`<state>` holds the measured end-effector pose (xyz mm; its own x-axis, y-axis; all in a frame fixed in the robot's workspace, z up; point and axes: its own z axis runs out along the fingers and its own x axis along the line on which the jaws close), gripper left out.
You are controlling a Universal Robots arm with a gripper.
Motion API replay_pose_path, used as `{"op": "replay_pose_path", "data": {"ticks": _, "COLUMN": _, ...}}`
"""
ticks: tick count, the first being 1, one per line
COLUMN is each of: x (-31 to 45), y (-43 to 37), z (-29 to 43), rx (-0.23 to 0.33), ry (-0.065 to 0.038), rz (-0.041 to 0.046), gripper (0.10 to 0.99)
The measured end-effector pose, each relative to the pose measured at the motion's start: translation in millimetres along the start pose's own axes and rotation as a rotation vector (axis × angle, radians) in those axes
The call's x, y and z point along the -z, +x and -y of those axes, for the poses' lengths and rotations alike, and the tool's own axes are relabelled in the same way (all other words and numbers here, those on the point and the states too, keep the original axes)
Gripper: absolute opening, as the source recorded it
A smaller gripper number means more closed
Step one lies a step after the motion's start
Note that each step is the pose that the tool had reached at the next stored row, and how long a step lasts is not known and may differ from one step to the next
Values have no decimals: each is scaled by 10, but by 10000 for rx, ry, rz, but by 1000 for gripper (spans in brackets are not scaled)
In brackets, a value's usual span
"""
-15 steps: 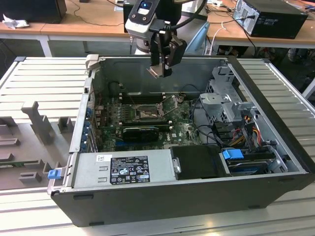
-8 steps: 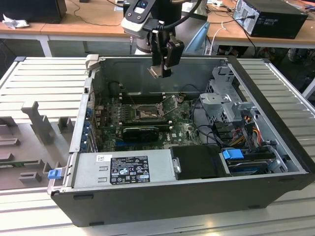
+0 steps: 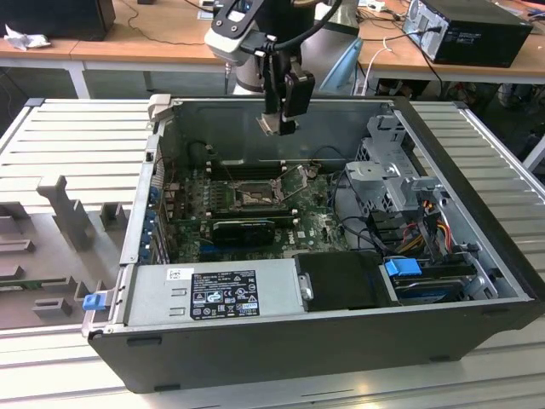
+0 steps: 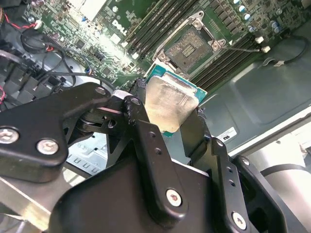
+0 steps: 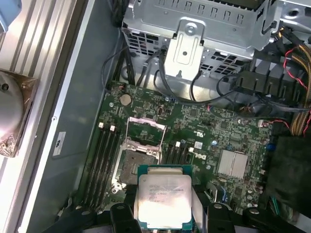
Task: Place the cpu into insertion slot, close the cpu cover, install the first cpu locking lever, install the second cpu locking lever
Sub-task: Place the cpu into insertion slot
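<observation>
Overhead, the cpu hangs clear of the case

The tool [image 3: 278, 124] is clamped on opposite edges of the cpu [image 5: 163, 200]. It hangs above the open computer case [image 3: 477, 162], with free air on every side. Below, in the first wrist view, the insertion slot [image 5: 135, 167] lies bare. Its cpu cover [image 5: 145, 132] is swung open, and memory slots [image 5: 104, 155] run close beside its rim.

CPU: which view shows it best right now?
First wrist view: the cpu faces the camera squarely, metal top evenly lit. Second wrist view shows it tilted, with glare across the top. Exterior view shows it small and far off.
</observation>
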<state>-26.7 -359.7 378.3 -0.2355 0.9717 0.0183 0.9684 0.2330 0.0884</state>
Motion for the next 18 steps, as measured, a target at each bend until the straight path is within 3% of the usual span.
{"op": "replay_pose_path", "data": {"ticks": 12, "x": -6, "y": 0, "z": 1, "rx": -1472, "ry": -26, "rz": 139, "gripper": 525}}
{"op": "replay_pose_path", "data": {"ticks": 18, "x": -58, "y": 0, "z": 6, "rx": -1676, "ry": -14, "rz": 161, "gripper": 525}}
